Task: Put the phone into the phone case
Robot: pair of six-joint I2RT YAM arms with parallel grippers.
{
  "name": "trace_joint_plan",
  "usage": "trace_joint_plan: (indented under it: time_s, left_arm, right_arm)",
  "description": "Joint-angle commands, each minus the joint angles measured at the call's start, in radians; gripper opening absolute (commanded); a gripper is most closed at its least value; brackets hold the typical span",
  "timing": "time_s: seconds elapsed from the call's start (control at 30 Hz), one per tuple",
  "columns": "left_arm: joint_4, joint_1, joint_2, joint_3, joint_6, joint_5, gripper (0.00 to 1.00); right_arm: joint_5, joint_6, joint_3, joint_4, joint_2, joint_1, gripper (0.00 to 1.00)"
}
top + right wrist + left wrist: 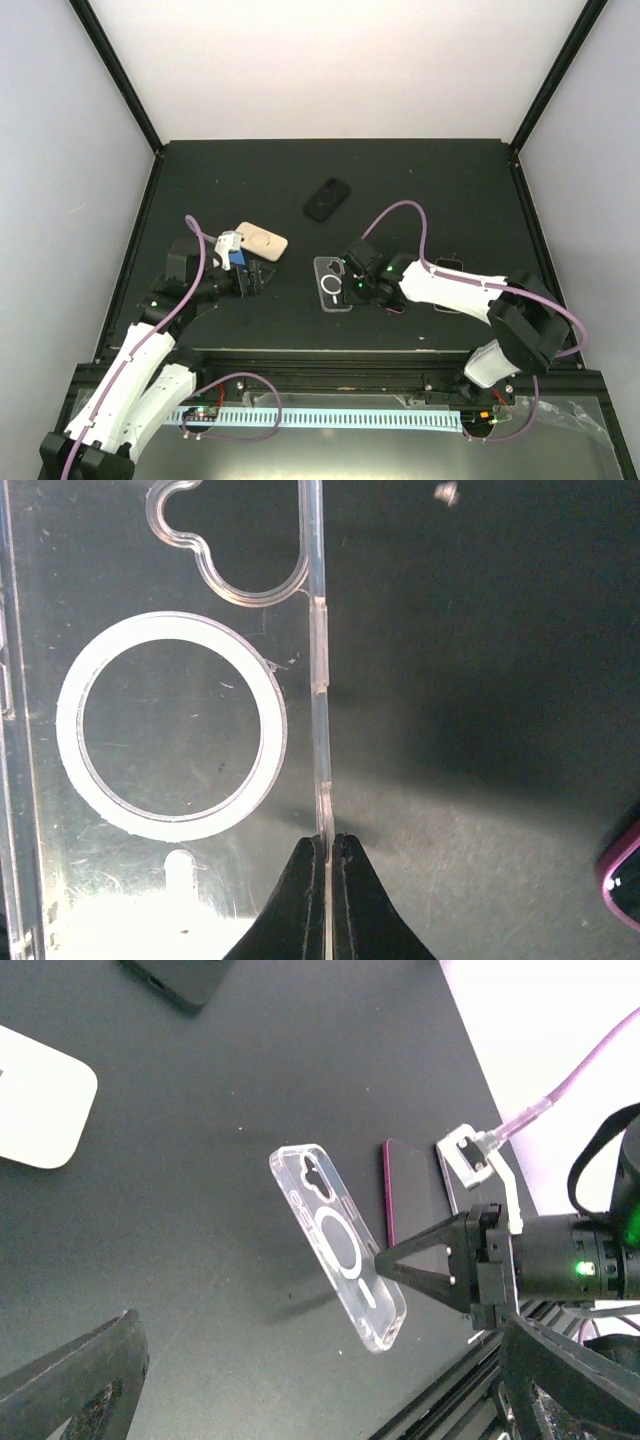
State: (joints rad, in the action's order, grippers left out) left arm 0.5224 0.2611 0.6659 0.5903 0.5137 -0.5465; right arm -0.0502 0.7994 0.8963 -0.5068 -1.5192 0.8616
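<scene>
Top external: the clear plastic phone case with a white ring (333, 283) hangs over the black tabletop (420, 190), pinched by the closed right jaws; the left jaws gape wide, empty. Left wrist: the case tilts up beside a magenta-edged phone (405, 1200). Right wrist: the jaws clamp the case's side rim.

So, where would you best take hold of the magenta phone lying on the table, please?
Probably across its two long edges, coming straight down from above: the magenta phone lies flat and thin, so only its narrow sides offer purchase.
</scene>
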Motion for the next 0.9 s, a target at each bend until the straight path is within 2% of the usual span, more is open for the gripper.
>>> trace_joint_plan:
  time_s: [0.0, 0.2, 0.53, 0.63, 0.87]
  left_arm:
    - [-0.032, 0.005, 0.012, -0.001, 0.011, -0.034, 0.98]
    - [-0.02, 0.01, 0.019, -0.007, 0.014, -0.026, 0.98]
    - [-0.009, 0.012, 0.031, -0.017, 0.009, -0.005, 0.98]
    - [-0.006, 0.012, 0.035, -0.015, 0.004, -0.009, 0.98]
    - [-0.002, 0.013, 0.032, -0.031, -0.005, -0.007, 0.99]
  right_arm:
    - [0.074, 0.097, -0.024, 0.028, 0.001, 0.069, 0.01]
    - [0.105, 0.144, -0.035, 0.03, -0.041, 0.14, 0.03]
    - [0.134, 0.17, -0.027, 0.011, -0.059, 0.174, 0.14]
    - [0.147, 0.158, -0.019, -0.002, -0.054, 0.174, 0.22]
    - [0.245, 0.158, -0.02, -0.082, -0.01, 0.149, 0.5]
